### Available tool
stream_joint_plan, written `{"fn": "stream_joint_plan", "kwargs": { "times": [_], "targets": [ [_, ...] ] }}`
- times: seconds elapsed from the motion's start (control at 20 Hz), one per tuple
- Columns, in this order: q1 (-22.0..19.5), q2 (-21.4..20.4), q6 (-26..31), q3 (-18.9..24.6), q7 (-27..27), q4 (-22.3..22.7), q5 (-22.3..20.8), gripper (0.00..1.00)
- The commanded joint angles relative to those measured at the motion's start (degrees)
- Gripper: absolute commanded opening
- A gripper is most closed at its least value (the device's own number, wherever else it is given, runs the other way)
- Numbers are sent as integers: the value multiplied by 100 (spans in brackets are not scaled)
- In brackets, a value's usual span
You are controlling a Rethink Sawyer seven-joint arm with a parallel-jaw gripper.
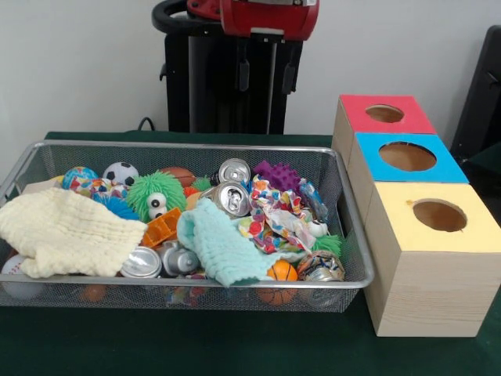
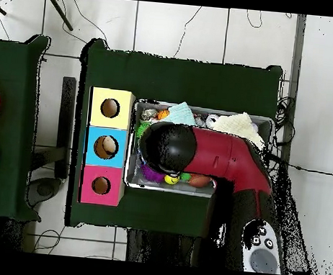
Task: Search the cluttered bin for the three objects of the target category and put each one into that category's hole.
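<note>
A wire mesh bin (image 1: 188,146) holds a jumble of things. Silver cans lie in it: one (image 1: 232,197) at the centre, one (image 1: 235,169) behind it, two (image 1: 142,262) near the front wall. Balls include a soccer ball (image 1: 120,173) and an orange basketball (image 1: 282,272). A cream cloth (image 1: 66,231), a mint cloth (image 1: 219,243) and a patterned cloth (image 1: 278,215) cover parts of the heap. Three boxes with round holes stand beside the bin: red (image 1: 383,114), blue (image 1: 407,157), yellow (image 1: 439,215). The red arm (image 2: 218,156) hangs over the bin (image 2: 131,176); its gripper shows in the front view.
A green fuzzy toy with eyes (image 1: 156,193), a purple spiky toy (image 1: 278,174) and an orange plastic piece (image 1: 161,227) also lie in the bin. In the overhead view something pale shows inside the blue box's hole (image 2: 108,146). A green cloth (image 1: 235,345) covers the table.
</note>
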Motion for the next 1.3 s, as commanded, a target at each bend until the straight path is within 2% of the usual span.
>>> {"fn": "stream_joint_plan", "kwargs": {
  "times": [0.05,0.7,1.3],
  "targets": [
    [-170,132,-597,623,-552,529,-282,100],
    [-184,551,-1224,772,-377,704,-396,100],
    [-175,1123,-1694,842,-300,593,-538,100]
  ]
}}
